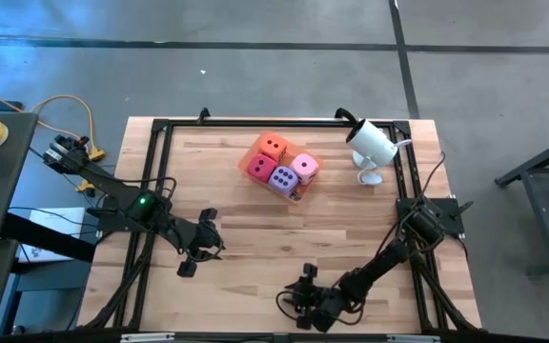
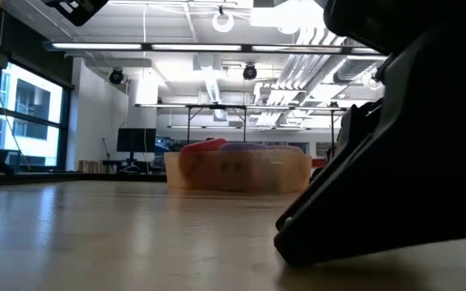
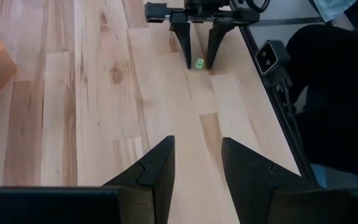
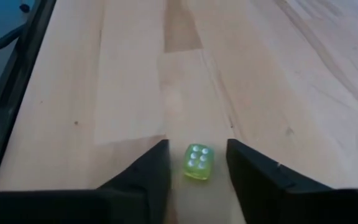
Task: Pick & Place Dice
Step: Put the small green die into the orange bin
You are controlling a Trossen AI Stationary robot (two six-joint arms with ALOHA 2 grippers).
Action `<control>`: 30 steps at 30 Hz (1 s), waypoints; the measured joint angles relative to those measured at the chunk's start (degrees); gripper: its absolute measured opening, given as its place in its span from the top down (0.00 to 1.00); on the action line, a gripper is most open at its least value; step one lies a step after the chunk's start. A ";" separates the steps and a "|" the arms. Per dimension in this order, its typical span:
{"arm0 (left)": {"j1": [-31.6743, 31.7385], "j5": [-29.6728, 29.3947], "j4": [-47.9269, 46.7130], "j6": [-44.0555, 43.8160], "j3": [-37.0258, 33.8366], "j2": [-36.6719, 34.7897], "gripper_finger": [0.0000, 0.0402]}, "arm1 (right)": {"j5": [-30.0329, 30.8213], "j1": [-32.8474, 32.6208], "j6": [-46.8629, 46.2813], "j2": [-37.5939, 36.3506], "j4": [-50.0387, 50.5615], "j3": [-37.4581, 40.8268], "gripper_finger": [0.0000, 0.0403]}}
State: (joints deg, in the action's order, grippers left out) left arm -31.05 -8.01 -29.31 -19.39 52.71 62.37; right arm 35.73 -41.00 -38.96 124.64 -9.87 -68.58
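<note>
Four soft dice sit together in a translucent orange tray [image 1: 296, 193] at the table's far middle: orange [image 1: 273, 146], red-magenta [image 1: 260, 167], light pink [image 1: 305, 167] and purple [image 1: 282, 178]. My right gripper [image 4: 196, 144] is low near the table's near edge, open. Its fingers stand on either side of a small translucent green die [image 4: 197, 163] that lies on the wood, and a gap shows on both sides. My left gripper [image 3: 197, 146] is open over bare wood left of centre. It faces my right gripper [image 3: 197, 59] and the green die [image 3: 199, 63].
A white mug on a white stand is on the table right of the tray. A black frame [image 1: 160, 129] runs around the table's edges. In the low view the tray [image 2: 237, 170] shows far off, and a dark arm part [image 2: 395, 162] fills the right side.
</note>
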 joint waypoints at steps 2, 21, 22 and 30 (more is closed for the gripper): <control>0.00 0.02 0.00 -0.33 0.00 0.00 0.68 | -0.33 0.09 -0.07 0.00 0.16 0.00 0.68; 0.02 0.00 0.01 0.06 0.00 0.00 0.68 | -2.21 0.78 -4.73 -7.99 16.39 -0.05 0.91; 0.02 -0.05 -0.01 0.05 0.00 0.00 0.68 | -1.92 1.32 -4.77 -10.15 20.52 -0.64 0.91; 0.07 -1.43 -0.03 -1.51 0.04 -0.75 0.68 | 3.26 11.63 -4.32 -27.35 40.90 -2.17 0.92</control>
State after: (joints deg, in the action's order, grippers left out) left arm -30.98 -9.45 -29.34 -20.90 52.75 61.62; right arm 38.99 -29.37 -43.28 97.29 31.03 -70.75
